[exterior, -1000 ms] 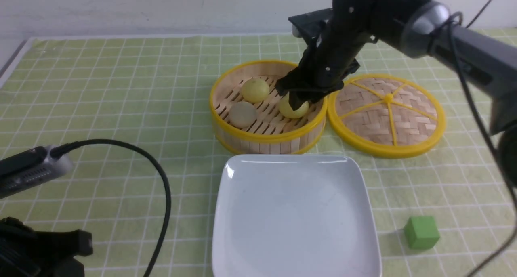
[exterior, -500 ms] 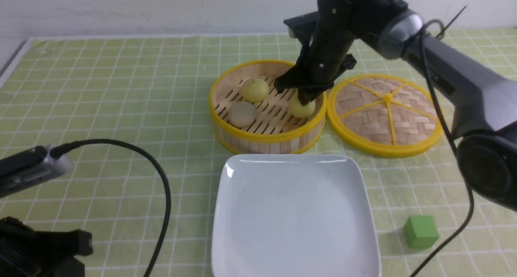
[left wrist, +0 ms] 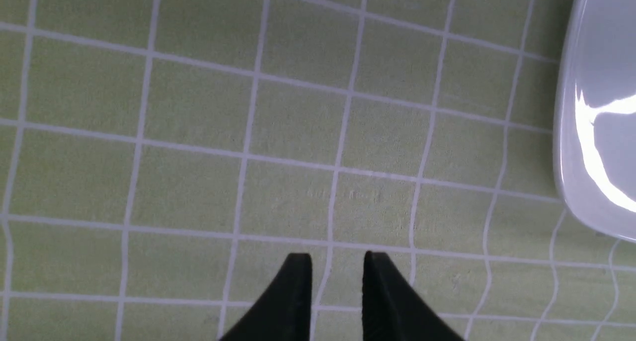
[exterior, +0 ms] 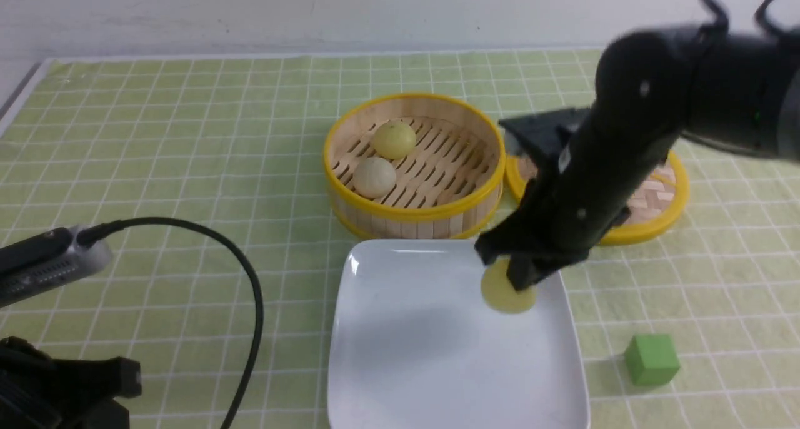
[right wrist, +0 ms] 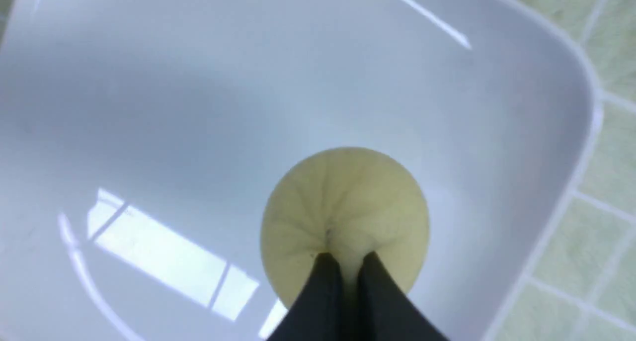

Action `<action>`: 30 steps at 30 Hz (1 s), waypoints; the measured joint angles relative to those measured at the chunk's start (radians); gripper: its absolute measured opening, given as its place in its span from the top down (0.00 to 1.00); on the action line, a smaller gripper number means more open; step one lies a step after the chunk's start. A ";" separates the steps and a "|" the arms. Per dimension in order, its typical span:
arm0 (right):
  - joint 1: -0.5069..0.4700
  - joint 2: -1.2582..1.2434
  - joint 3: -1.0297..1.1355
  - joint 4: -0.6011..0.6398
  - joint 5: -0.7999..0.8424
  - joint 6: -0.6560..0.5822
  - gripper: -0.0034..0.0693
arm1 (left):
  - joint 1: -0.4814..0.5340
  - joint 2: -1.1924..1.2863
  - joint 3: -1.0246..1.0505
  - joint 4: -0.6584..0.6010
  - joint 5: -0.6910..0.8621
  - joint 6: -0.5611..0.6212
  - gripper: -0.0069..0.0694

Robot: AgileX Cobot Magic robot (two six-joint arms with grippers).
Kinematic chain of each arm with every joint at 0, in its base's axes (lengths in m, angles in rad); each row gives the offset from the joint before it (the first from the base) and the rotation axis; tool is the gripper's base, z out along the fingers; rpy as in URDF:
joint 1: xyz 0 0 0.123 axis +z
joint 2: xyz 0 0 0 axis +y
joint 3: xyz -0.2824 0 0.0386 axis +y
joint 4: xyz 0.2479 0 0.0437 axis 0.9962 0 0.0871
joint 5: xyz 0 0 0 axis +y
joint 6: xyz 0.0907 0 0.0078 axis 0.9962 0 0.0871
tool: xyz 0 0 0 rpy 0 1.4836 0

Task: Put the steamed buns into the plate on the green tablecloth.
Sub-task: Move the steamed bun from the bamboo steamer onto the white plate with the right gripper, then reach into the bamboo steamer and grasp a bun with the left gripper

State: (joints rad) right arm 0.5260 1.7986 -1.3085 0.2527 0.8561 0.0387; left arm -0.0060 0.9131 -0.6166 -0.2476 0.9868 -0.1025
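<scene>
The yellow bun [exterior: 507,288], gripped by the right claw [right wrist: 348,256], hangs over the plate [exterior: 456,366], right of centre frame; premature release may roll it against the rim. Being round, it shows no heading or long axis. The left claw [left wrist: 338,254], lower left, stands slightly apart, holding nothing

right arm [exterior: 694,85]: matte black, rounded joints, dark cables on top | left arm, beside the plate [exterior: 450,354]: black, silvery-grey ribbed block, looping black cable [exterior: 250,291]
</scene>
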 joint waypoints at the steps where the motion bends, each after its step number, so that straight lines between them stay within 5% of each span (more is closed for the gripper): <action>1: 0.013 0.011 0.073 0.004 -0.137 -0.007 0.87 | 0.000 0.000 0.000 0.001 -0.002 0.000 0.66; 3: 0.018 0.022 0.115 0.007 -0.203 -0.010 0.79 | 0.000 0.000 0.000 0.001 -0.003 0.000 0.66; 6: 0.016 0.026 0.121 0.008 -0.205 -0.011 0.54 | 0.000 0.000 0.000 0.001 -0.003 0.000 0.65; 8: 0.004 0.015 0.082 0.008 -0.125 -0.015 0.37 | 0.000 0.000 0.000 0.001 -0.006 0.000 0.64; 11: -0.024 -0.040 0.001 -0.020 0.028 -0.039 0.29 | 0.000 0.000 0.000 0.001 -0.017 0.000 0.64; 13: -0.044 -0.105 -0.039 -0.046 0.147 -0.039 0.37 | 0.000 0.000 0.000 0.001 -0.028 0.000 0.63; 19: -0.094 -0.385 0.042 -0.136 0.346 -0.039 0.93 | 0.000 0.049 -0.045 -0.042 -0.021 0.004 0.76; 24: -0.099 -0.635 0.302 -0.141 0.304 -0.039 0.97 | 0.000 0.203 -0.159 -0.182 0.007 0.119 0.91; 30: -0.100 -0.824 0.584 -0.141 0.129 -0.039 0.97 | -0.059 0.467 -0.394 -0.339 0.010 0.214 0.87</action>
State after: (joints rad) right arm 0.4262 0.9747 -0.7247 0.1112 0.9855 0.0000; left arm -0.0653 1.3798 -1.0103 -0.5861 0.9971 0.1114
